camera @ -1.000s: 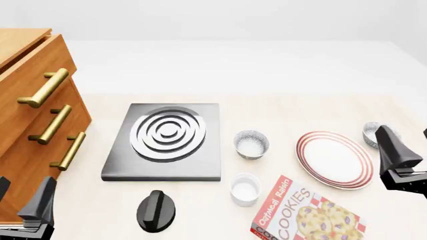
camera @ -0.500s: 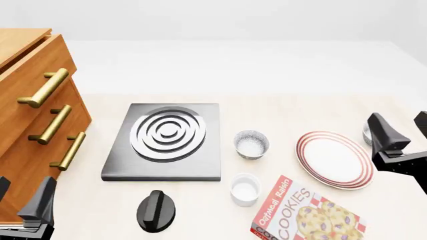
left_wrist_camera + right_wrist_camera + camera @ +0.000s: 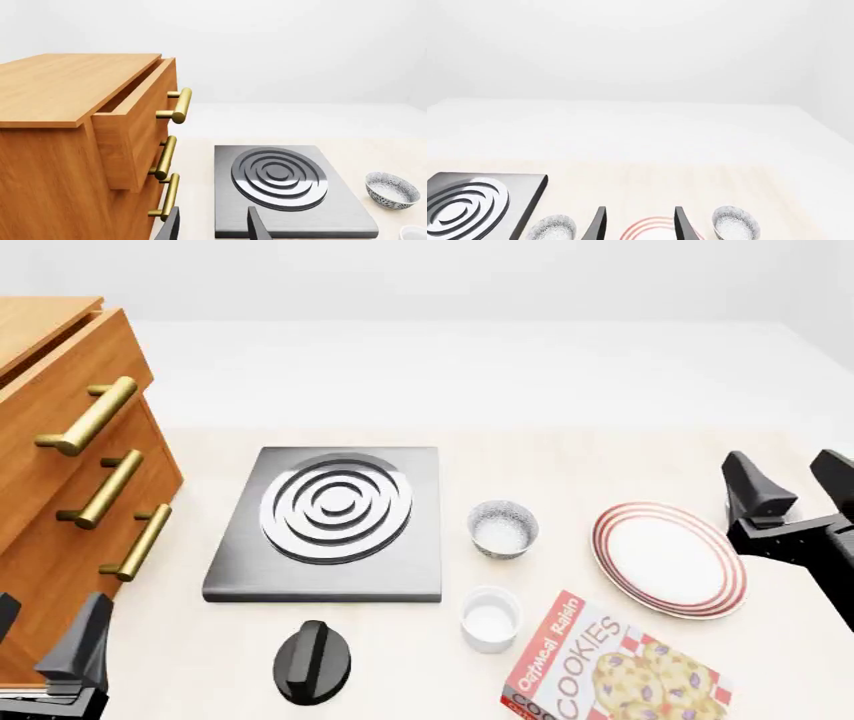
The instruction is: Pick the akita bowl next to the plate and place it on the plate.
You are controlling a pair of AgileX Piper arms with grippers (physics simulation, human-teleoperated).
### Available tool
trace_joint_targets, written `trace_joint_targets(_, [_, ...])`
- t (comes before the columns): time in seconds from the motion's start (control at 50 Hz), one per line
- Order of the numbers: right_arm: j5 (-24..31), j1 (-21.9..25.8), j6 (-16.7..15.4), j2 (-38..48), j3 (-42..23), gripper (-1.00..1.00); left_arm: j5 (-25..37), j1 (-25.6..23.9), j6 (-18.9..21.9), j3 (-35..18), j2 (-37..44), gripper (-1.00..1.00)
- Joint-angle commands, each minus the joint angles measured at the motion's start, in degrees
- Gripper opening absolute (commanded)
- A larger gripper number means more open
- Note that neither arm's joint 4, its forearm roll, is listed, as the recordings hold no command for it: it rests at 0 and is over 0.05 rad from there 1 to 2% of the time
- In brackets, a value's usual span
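Nearest the camera, the left claw [image 3: 47, 660] hangs released and empty at the desk's [image 3: 561, 465] front left corner, beside the wooden drawer cabinet [image 3: 60, 440]. A cookie box [image 3: 607, 665], a black knob [image 3: 311, 660] and a plain white cup [image 3: 490, 618] lie just beyond. Farther on sit the plate [image 3: 667, 558], a speckled bowl [image 3: 503, 528] and the stove plate [image 3: 334, 522]. The right claw [image 3: 787, 490] hovers released above the plate's right edge, hiding the akita bowl [image 3: 735, 224], which the right wrist view shows just beside the plate.
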Motion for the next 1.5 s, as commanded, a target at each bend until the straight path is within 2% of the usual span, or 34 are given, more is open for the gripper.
trace_joint_targets(0.02, [-2.2,-0.8,0.0,3.8,-0.8,1.0,0.0,0.0,0.0,0.0,0.0,1.0])
trace_joint_targets(0.74, [-7.5,-2.6,-1.8,15.2,-4.4,1.0,0.0,0.0,0.0,0.0,0.0,1.0])
trace_joint_targets(1.5, [-10.6,-5.0,-3.5,25.0,-8.7,1.0,0.0,0.0,0.0,0.0,0.0,1.0])
